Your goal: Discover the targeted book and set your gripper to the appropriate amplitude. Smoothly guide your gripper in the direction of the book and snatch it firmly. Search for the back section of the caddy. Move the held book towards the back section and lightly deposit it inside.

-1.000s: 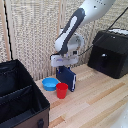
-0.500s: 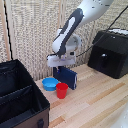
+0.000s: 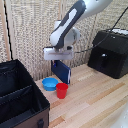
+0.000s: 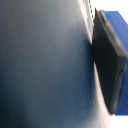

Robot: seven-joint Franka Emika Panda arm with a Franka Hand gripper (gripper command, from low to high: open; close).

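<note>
The dark navy book [image 3: 63,72] hangs upright from my gripper [image 3: 59,60], which is shut on its top edge. The book's lower edge is just above the wooden table, behind the red cup [image 3: 61,90]. In the wrist view the book's cover [image 4: 45,65] fills most of the picture, blurred, with one blue-tipped finger [image 4: 107,60] pressed against it. The black fabric caddy [image 3: 20,95] stands at the exterior view's left, with a divider across it making two compartments. Both look empty from here.
A light blue bowl [image 3: 49,83] sits beside the red cup, between the book and the caddy. A black hard-shelled appliance [image 3: 111,52] stands at the exterior view's right. A pale woven screen [image 3: 30,30] backs the table.
My gripper has risen slightly with the book in it. The cup, bowl and caddy have not moved.
</note>
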